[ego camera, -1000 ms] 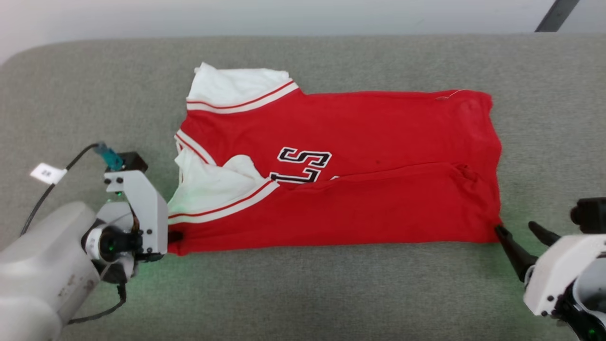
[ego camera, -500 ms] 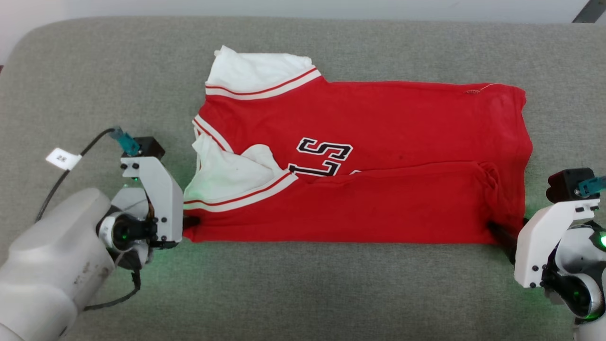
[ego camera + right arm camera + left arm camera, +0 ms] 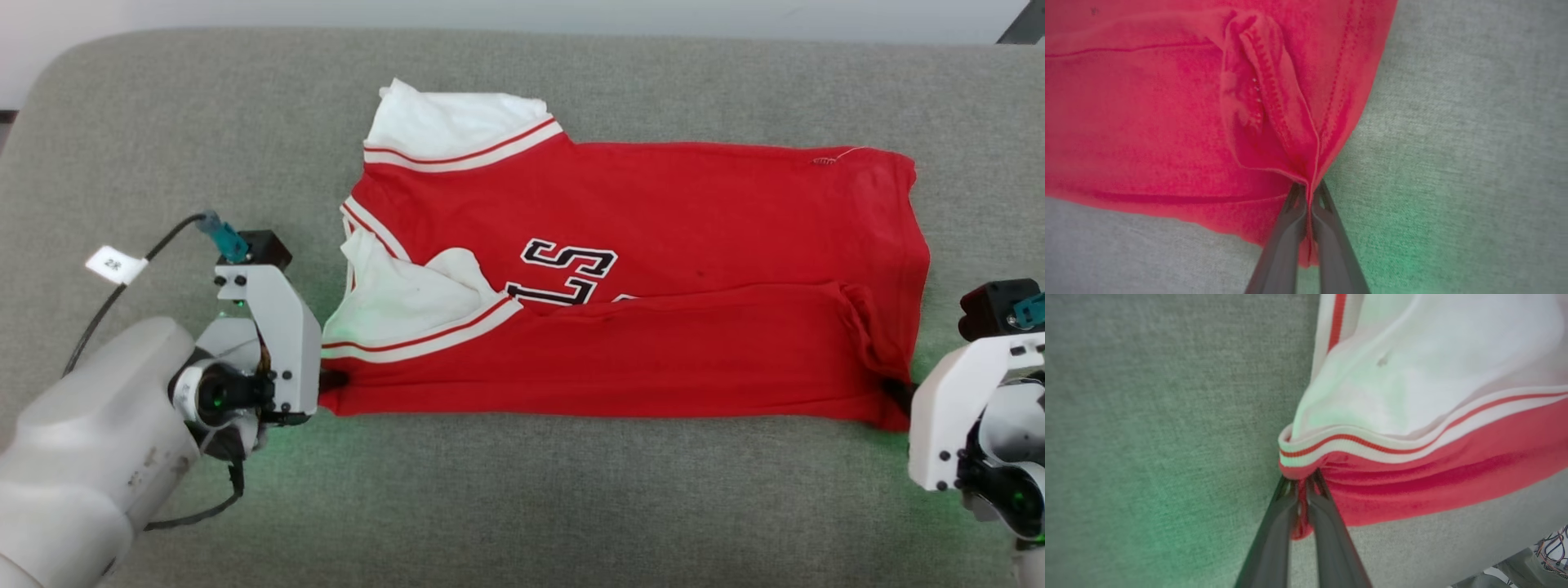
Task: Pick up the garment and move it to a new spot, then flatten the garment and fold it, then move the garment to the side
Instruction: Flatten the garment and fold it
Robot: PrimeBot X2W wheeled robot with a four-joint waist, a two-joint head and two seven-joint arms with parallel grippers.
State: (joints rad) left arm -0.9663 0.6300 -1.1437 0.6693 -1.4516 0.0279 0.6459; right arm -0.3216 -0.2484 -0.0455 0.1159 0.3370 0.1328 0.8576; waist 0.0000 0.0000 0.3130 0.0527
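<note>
The garment (image 3: 653, 269) is a red shirt with white sleeves and partly showing black lettering. It lies across the grey cushion with its near long edge folded over. My left gripper (image 3: 331, 380) is shut on the garment's near left corner, just under the striped trim (image 3: 1372, 445); thin red cloth sits pinched between its fingers (image 3: 1300, 490). My right gripper (image 3: 896, 390) is shut on the near right corner, where the hem (image 3: 1274, 102) bunches into a pleat at the fingertips (image 3: 1308, 192).
The grey cushion (image 3: 522, 506) has its rounded far edge close behind the shirt. A cable with a white tag (image 3: 117, 264) runs beside my left arm. Bare cushion lies in front of the garment.
My right gripper moved in from the near right, closed on the shirt's near right corner and shut. The head camera shifted. The left gripper has kept its grip.
</note>
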